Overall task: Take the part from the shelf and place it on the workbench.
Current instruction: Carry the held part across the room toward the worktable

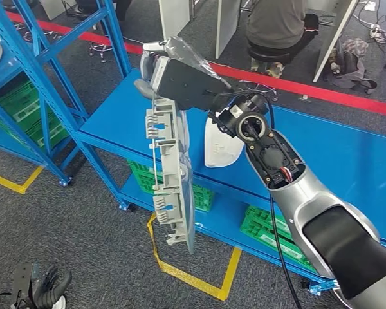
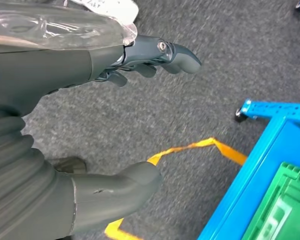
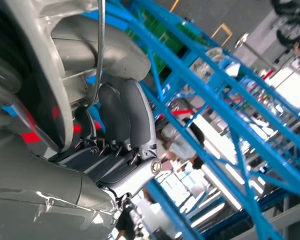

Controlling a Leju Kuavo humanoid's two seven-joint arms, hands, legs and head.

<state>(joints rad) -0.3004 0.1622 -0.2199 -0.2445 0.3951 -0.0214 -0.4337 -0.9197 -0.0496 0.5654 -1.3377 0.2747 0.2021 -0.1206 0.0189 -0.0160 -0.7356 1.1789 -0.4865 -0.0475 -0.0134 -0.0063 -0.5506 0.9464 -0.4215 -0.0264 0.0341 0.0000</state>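
— Carrying, I'd judge: the right hand (image 1: 181, 80) clasps the top of the long grey ribbed plastic part (image 1: 169, 177), which hangs upright in the air off the near-left edge of the blue metal shelf (image 1: 327, 154), not touching it.

— So what does the next move call for?

— Turning left with the part, away from the blue shelf and the white moulded piece (image 1: 220, 145), to carry it to the workbench, then lowering it flat before letting go.

— And the left hand (image 1: 47, 290)?

— Hanging at seven o'clock in the head view. Its wrist camera shows the fingers (image 2: 171, 52) spread with nothing between them, above grey carpet and yellow floor tape (image 2: 186, 150).

— Anything the right wrist camera adds?

— Dark fingers (image 3: 122, 115) curled around the part's grey edge, which the head view hides.
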